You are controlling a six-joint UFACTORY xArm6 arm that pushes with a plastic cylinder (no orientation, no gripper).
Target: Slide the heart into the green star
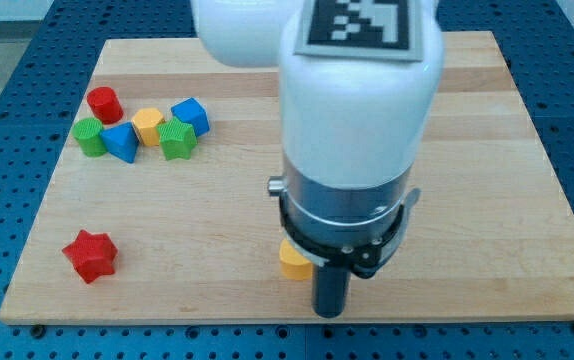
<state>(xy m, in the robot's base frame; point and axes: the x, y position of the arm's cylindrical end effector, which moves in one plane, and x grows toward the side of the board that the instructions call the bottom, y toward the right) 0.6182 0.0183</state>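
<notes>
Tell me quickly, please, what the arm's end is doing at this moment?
My tip: a bare rod, no jaws, holding nothing; it sits just to the view's right of the yellow block, near the wooden board's bottom edge; contact cannot be told.

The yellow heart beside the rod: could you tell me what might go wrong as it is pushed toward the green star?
The yellow heart is half hidden behind the arm, so my tip may catch it off-centre and lose it. The green star sits tight among the yellow hexagon and blue blocks, which may scatter on arrival.
</notes>
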